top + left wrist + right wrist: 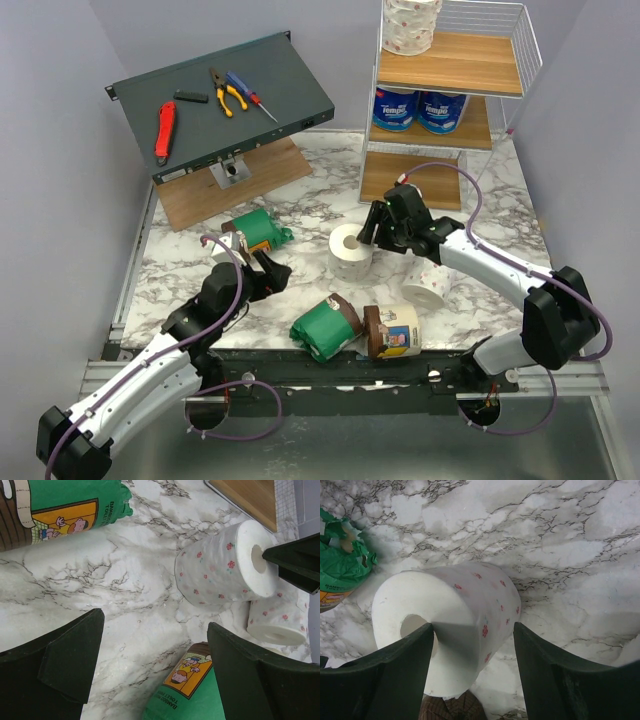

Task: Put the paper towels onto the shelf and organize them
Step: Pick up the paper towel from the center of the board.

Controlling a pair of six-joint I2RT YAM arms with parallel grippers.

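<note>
You are working on a marble-patterned table (300, 205) closed in by plain grey walls. The shelf (480, 62) stands at its far right corner, and a dark slanted panel (290, 85) is propped at the far left above a wooden board (195, 205). The shelf carries three of the paper towels: a shelf-top speckled roll (412, 25) upright in the wire-sided top tier, and two blue-and-white rolls (395, 108) side by side on the middle board. Its bottom board is partly hidden behind your right arm. Your right gripper (372, 228) reaches over the middle of the table in front of the shelf's foot. Its jaws are still part open astride the wall of the standing speckled roll (348, 255), which is upright on the marble. In the right wrist view one finger (395, 665) sits at the cardboard core and the other lies against the outside of the roll. Your left gripper (268, 272) hangs to the left of that roll, its jaws spread wide with nothing between them. Just beyond it, the far green roll (258, 230) lies on its side. At the near edge, the near green roll (325, 328) and the cream-and-brown roll (395, 330) lie end to end, touching. The lying speckled roll (425, 292) rests on its side close to your right forearm. On the panel lie a red-handled tool (163, 130), orange-handled pliers (225, 92) and a screwdriver (252, 97).
</note>
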